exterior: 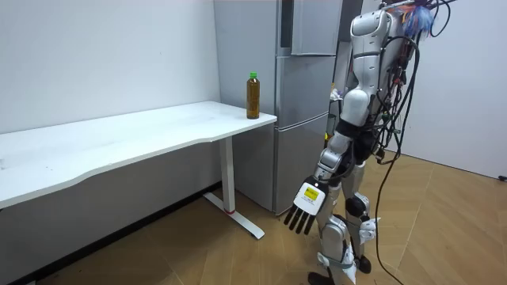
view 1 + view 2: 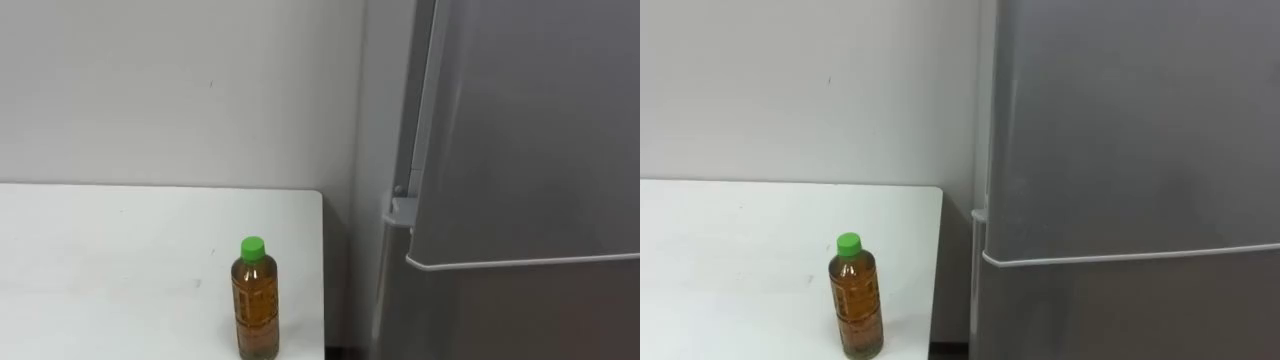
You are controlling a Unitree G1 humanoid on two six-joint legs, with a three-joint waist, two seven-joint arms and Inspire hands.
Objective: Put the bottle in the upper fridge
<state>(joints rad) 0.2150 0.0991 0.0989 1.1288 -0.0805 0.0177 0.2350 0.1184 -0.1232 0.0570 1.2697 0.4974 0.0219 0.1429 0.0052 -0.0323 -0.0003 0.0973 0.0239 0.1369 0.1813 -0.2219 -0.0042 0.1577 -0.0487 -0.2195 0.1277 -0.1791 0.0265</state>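
A clear bottle [image 2: 256,300] of amber drink with a green cap stands upright near the right front corner of the white table [image 2: 110,250]. In the room view the bottle [image 1: 253,96] sits at the table end closest to the grey fridge [image 1: 305,119]. The fridge [image 2: 520,150] fills the right side, its upper door open, with a seam between the upper and lower door. I stand on the wooden floor in front of the fridge. My left hand [image 1: 305,210] hangs by my side with straight fingers, holding nothing and well away from the bottle.
The long white table [image 1: 142,131] runs along the pale wall toward the room view's left. A narrow gap separates the table's end from the fridge side [image 2: 985,150]. Wooden floor [image 1: 198,253] lies open around me.
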